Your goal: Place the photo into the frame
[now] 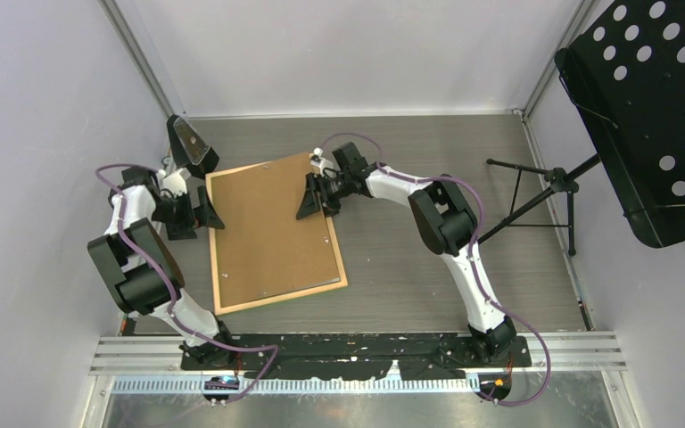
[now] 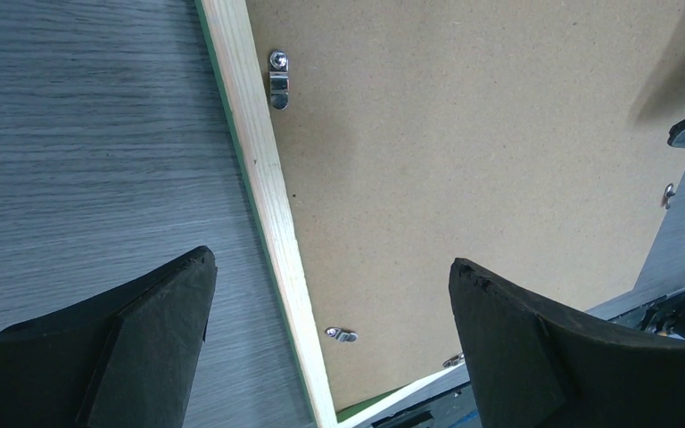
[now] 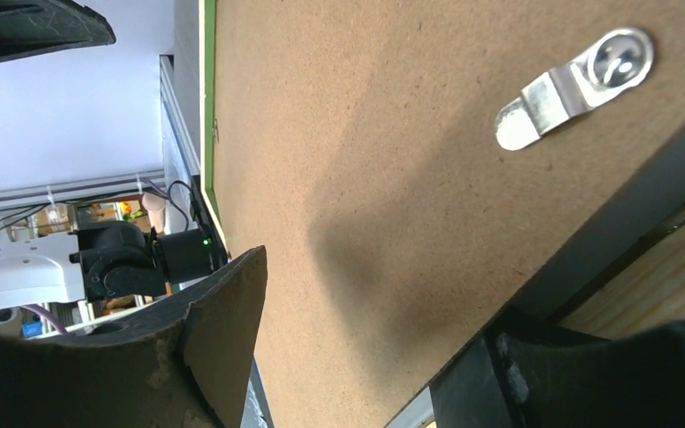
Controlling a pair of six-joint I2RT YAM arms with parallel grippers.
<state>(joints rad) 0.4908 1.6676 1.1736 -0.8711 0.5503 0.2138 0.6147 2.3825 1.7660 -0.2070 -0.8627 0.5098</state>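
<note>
The frame (image 1: pixel 217 267) lies face down on the left part of the table, light wood rim up, with a thin green edge (image 3: pixel 207 107) showing. A brown hardboard backing (image 1: pixel 268 227) lies on it, raised over the rim at the far right, with small metal clips (image 2: pixel 278 78) along the rim. The photo is hidden. My left gripper (image 1: pixel 198 178) is open wide, straddling the frame's left rim (image 2: pixel 263 178) with nothing between the fingers. My right gripper (image 1: pixel 317 183) hovers at the far right rim, jaws apart astride the backing's raised edge, beside a clip (image 3: pixel 575 85). It grips nothing.
A black perforated music stand (image 1: pixel 651 116) on a tripod (image 1: pixel 544 196) stands at the right. Grey walls close in the left, back and right. An aluminium rail (image 1: pixel 366 352) with both arm bases runs along the near edge.
</note>
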